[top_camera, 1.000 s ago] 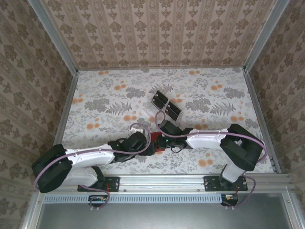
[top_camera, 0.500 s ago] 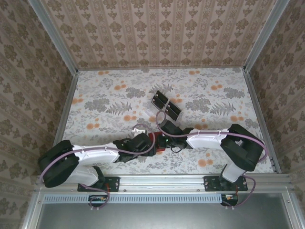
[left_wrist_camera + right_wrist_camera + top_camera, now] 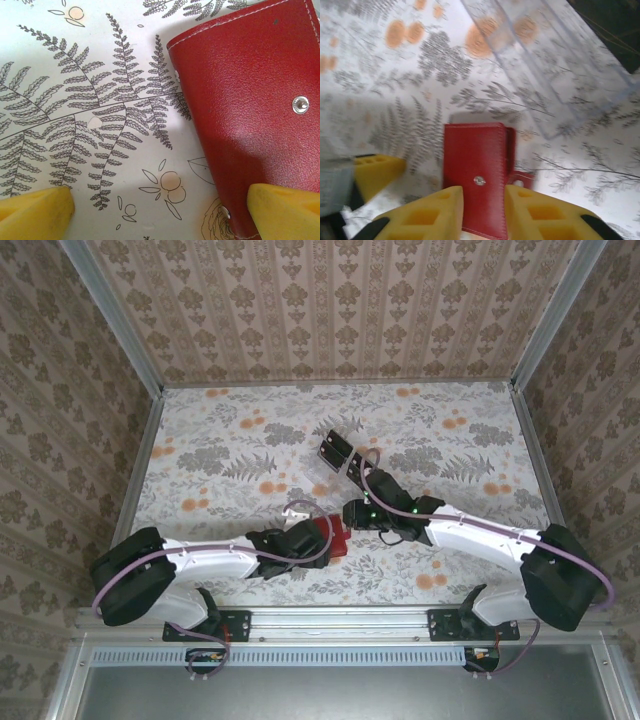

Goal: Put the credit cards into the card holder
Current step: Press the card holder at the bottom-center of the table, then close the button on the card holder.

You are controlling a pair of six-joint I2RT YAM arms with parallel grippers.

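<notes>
The red card holder (image 3: 338, 540) lies folded shut on the floral table, its snap (image 3: 479, 180) facing up. My left gripper (image 3: 308, 538) stands wide open at its left edge. One yellow fingertip (image 3: 286, 210) overlaps the card holder's (image 3: 250, 95) near corner, and the other (image 3: 35, 212) is over bare cloth. My right gripper (image 3: 353, 514) hovers just behind and above the card holder (image 3: 477, 165), jaws apart and holding nothing. Two black credit cards lie farther back; the right arm crosses the spot beside them.
A clear plastic case (image 3: 555, 75) rests on the table just beyond the card holder, also seen from above as the clear case (image 3: 322, 478). Metal rails (image 3: 140, 470) and patterned walls enclose the table.
My right gripper was shut at the card holder; it has opened and lifted away. My left arm still stretches rightward up to the card holder.
</notes>
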